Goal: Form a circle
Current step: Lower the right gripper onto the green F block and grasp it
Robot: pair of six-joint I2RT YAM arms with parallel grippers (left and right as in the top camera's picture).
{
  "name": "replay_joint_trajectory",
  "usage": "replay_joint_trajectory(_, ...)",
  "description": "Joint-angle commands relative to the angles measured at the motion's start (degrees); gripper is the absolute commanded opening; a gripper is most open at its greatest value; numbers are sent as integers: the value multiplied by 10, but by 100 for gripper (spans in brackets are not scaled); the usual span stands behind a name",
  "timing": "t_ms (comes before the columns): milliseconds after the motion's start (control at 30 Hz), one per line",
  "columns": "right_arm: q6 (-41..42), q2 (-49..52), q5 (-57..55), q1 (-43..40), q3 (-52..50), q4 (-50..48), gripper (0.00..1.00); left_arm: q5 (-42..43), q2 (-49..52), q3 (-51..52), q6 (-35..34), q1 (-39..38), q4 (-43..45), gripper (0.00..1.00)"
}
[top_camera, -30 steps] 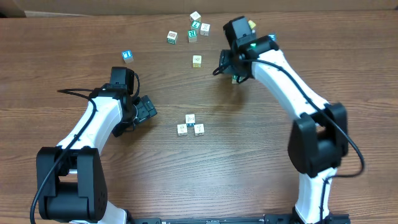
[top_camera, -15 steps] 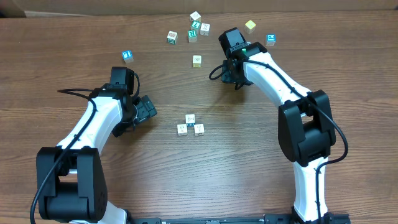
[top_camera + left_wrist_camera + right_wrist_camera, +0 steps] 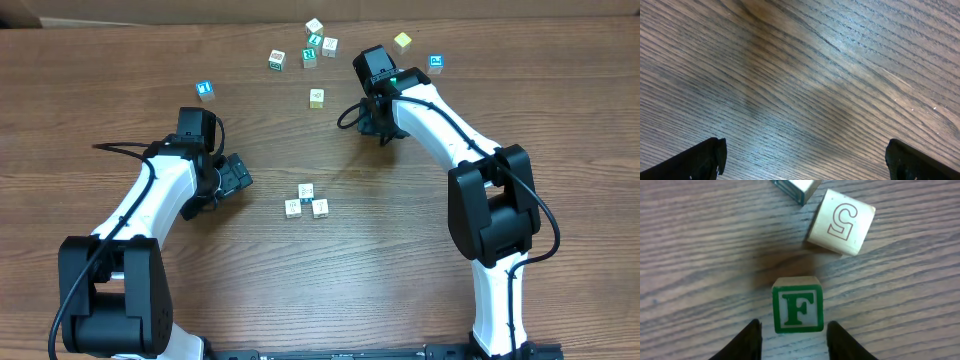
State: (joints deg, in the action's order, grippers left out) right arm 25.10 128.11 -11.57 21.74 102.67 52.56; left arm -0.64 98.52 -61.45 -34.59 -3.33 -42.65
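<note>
Grained wood table (image 3: pixel 400 260), slight sheen, pale wooden F block (image 3: pixel 797 305), seemingly glossy green print

**Cube cluster near mid-bench**

The circle (image 3: pixel 306 202) is a tight little knot of tiny cream wooden alphabet cubes, lying flat on the wooden bench (image 3: pixel 400 270) near the middle of the overhead view. Three cubes show clearly. The top cube (image 3: pixel 306 190) sits above the lower-left cube (image 3: pixel 292 208) and the lower-right cube (image 3: pixel 320 207), all pressed close together. A speck of blue shows where they meet; whether it is a fourth cube cannot be told. Their printed faces are too small to read.
</note>
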Motion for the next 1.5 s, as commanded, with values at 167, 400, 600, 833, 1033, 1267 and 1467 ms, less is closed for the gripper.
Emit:
replay_joint_trajectory(167, 1, 3, -8, -3, -3, -4, 31, 2, 5, -9, -10, -1, -1, 100)
replay_joint_trajectory(400, 1, 3, -8, -3, -3, -4, 42, 2, 5, -9, -10, -1, -1, 100)
replay_joint_trajectory(600, 1, 3, -8, -3, -3, -4, 42, 2, 5, -9, -10, -1, -1, 100)
replay_joint_trajectory(833, 1, 7, -8, -3, -3, -5, 41, 2, 5, -9, -10, -1, -1, 100)
replay_joint_trajectory(1033, 1, 12, -9, -3, -3, -16, 40, 2, 5, -9, -10, -1, -1, 100)
replay_joint_trajectory(1267, 1, 12, -9, -3, -3, 0, 40, 2, 5, -9, -10, -1, -1, 100)
replay_joint_trajectory(1467, 2, 12, -8, -3, -3, -14, 49, 2, 5, -9, -10, -1, -1, 100)
